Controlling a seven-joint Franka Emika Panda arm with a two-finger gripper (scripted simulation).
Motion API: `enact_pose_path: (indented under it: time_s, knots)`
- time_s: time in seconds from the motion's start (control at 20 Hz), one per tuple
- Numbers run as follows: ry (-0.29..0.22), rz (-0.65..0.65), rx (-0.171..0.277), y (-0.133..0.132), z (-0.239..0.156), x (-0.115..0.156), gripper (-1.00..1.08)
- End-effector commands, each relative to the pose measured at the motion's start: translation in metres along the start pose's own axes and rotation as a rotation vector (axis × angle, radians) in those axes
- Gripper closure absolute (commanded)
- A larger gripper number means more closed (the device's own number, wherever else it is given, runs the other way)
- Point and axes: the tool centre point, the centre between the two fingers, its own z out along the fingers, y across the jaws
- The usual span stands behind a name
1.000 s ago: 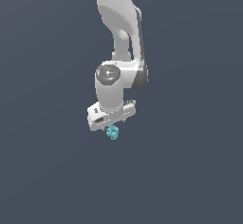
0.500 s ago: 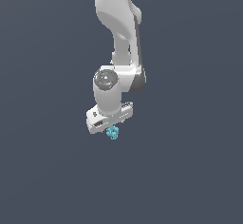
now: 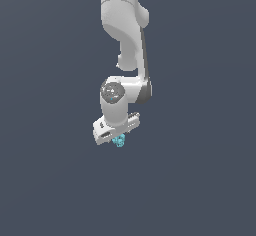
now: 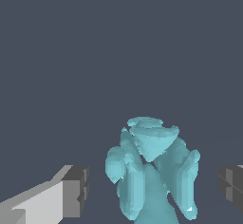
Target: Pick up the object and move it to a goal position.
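The object [image 3: 119, 141] is a tiny lumpy cyan clump right under the white hand in the exterior view. In the wrist view the object [image 4: 151, 168] fills the space between my two fingers. My gripper [image 3: 118, 137] is open and straddles it, also shown in the wrist view [image 4: 154, 190]. One grey finger pad [image 4: 77, 190] and the other pad [image 4: 231, 187] each stand a small gap away from the clump, not touching it. The fingertips are mostly hidden behind the hand in the exterior view.
The white arm [image 3: 125, 35] comes down from the top of the exterior view to the hand. Everything around it is a plain dark grey-blue ground with no other objects or edges visible.
The wrist has come down a little toward the cyan clump. The clump has stayed in place and the jaws remain apart.
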Motion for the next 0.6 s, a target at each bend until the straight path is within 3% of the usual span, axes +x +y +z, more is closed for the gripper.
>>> enact_pose_path:
  time_s: [0.0,0.25,0.3,0.55]
  knots:
    - [0.0,-0.001,0.0,-0.0002,0.0112,-0.0001,-0.92]
    - [0.0,-0.001,0.0,0.0008,0.017,0.0008,-0.92]
    - [0.0,-0.001,0.0,0.0008,0.017,0.0008,1.08]
    - [0.0,-0.001,0.0,0.0008,0.017,0.0008,1.08]
